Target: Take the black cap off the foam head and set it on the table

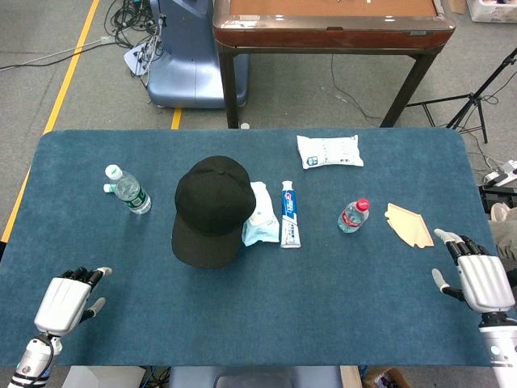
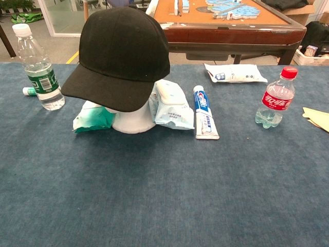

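Nothing started yet: black cap [image 2: 123, 49] sits on the foam head [image 2: 132, 121], mid-left of the counter [image 1: 266, 323], brim pointing toward the robot. Only the white base of the head shows under the brim in the chest view.

Left hand [image 1: 65, 303] hovers at the near left corner, fingers [image 1: 90, 276] loosely curled, holding nothing. Right hand [image 1: 481, 279] sits at the near right edge, fingers [image 1: 454, 242] apart, also empty. Both well apart from the cap, neither shows in the chest view.

Next move probably calls for a reach in to the cap, likely by the left hand as it is nearer, a grip on brim or crown, then a lift straight up so the head does not tip.

Clutter tight around the head: wipes pack [image 2: 172, 105] touching it on the right, green pouch [image 2: 92, 117] on the left, toothpaste [image 2: 204, 119] just beside the wipes. Water bottle [image 2: 40, 67] stands left, red-capped bottle [image 2: 275, 100] right. Bare near side of the counter looks best for putting the cap down
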`<state>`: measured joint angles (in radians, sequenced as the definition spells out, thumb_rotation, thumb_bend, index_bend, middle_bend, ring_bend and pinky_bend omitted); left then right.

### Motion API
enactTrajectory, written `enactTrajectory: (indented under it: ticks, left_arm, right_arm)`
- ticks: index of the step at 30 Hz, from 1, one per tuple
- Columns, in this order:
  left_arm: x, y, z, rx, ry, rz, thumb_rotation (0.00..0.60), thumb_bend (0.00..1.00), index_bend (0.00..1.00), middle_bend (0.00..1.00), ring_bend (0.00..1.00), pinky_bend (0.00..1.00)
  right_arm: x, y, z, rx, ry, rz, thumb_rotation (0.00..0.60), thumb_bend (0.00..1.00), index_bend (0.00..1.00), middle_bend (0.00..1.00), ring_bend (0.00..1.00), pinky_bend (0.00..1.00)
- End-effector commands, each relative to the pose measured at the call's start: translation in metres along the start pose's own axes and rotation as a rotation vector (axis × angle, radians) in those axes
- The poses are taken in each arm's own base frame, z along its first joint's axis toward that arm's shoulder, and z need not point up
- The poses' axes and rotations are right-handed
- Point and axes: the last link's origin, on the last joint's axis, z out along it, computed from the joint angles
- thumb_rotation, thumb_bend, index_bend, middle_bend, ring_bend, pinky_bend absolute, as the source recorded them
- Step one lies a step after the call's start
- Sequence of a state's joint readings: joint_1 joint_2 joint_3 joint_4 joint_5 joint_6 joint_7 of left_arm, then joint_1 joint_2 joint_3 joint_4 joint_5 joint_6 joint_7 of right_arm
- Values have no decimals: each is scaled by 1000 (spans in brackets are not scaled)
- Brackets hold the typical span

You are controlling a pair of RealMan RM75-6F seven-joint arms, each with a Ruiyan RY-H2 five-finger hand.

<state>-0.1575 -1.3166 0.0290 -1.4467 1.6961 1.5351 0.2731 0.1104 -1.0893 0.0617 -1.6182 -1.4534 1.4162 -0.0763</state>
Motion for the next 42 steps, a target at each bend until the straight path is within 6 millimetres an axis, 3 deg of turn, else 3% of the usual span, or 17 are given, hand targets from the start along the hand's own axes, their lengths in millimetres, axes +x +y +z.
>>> enactTrajectory:
  ticks: [1,5,11,18,42]
  left_arm:
    - [4,9,5,-35,30,8,600,169,388,564,466,598]
    - [13,28,14,-112,96,12,600,128,479,637,500,607]
    - [22,59,27,-251,208,-35,600,95,514,715,529,608]
    - [27,84,50,-340,271,-63,600,65,510,738,536,609]
    - [28,129,98,-386,342,-111,600,35,511,768,553,609]
  right_arm:
    - [2,1,-2,-2,9,6,600,362,171,237,209,335]
    - [3,3,-3,-4,15,13,600,363,171,237,209,335]
    - [5,5,-3,-7,19,22,600,362,171,237,209,335]
    - [8,8,-4,-10,22,33,600,362,171,237,209,335]
    - [10,12,-4,-11,20,47,600,363,170,237,209,335]
